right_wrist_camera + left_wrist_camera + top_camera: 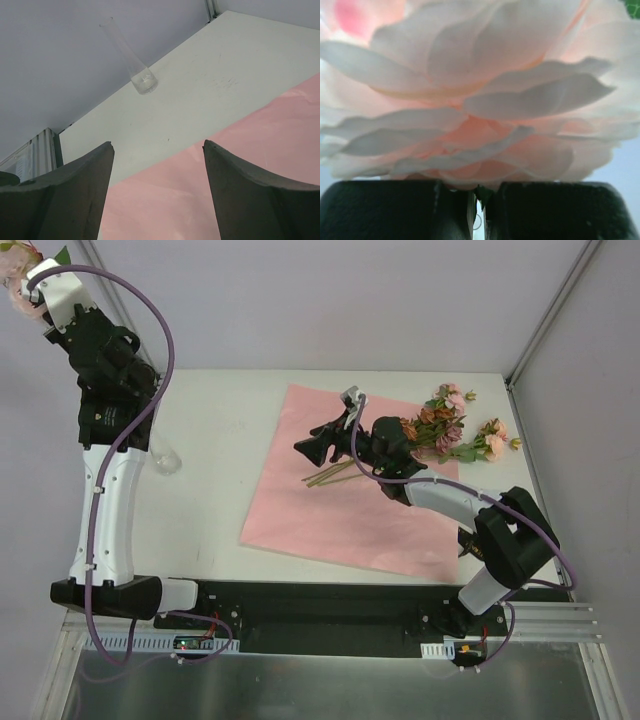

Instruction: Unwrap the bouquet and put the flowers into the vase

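Left tool (479, 210), arm stretched upward, pinches 1 pink flower (480, 90).

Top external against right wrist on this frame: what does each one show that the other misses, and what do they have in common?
Only top external: the flowers lying across the far right corner of the pink paper, and the left hand raised at far left, a pale bloom at its tip. Only right wrist: the clear gap between the right hand's open fingers, nothing in it. Both: the paper, the white table and the clear vase, sharp from the wrist, a faint glint from above.
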